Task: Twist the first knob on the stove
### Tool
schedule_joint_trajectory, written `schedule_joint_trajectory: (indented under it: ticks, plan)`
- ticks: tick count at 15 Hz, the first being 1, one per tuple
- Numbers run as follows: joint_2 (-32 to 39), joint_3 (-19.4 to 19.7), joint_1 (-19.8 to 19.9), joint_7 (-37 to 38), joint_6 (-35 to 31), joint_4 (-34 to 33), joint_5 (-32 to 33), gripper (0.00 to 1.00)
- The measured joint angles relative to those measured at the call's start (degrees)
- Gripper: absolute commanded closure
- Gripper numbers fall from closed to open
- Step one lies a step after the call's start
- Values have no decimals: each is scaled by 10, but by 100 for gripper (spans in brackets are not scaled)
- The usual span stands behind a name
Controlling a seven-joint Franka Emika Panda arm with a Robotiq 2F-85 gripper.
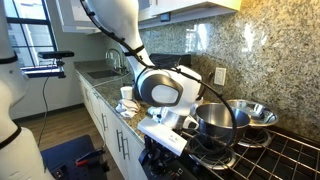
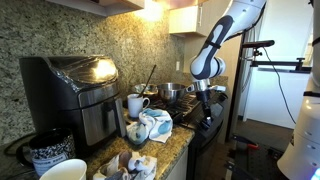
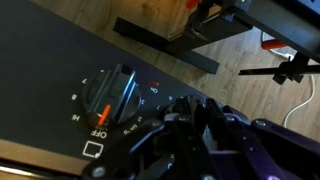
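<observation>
Now, gripper [image 3: 190, 120] sits lower right of knob [image 3: 112, 95], jaws mostly closed, most likely on something.

- The arm [image 1: 118, 28] arches down from above the stove [image 1: 290, 155], its white links bending over the stove's front corner.
- The wrist [image 2: 205, 68] points downward, just in front of the stove's front edge.
- The gripper [image 3: 192, 118] sits low, close to the stove's front panel.
- In the wrist view it is dark and blurred, but the jaws are mostly closed, most likely on something.
</observation>
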State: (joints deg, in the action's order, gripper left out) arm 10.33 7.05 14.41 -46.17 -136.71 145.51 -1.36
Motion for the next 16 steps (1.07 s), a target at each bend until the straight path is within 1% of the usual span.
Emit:
schedule_joint_trajectory:
  ticks: [6, 14, 15, 16]
  plan:
    - [0, 1, 7, 0, 0, 1, -23, 92]
    - [0, 1, 8, 0, 0, 1, -26, 92]
    - [0, 1, 8, 0, 0, 1, -26, 74]
    - [0, 1, 8, 0, 0, 1, -26, 50]
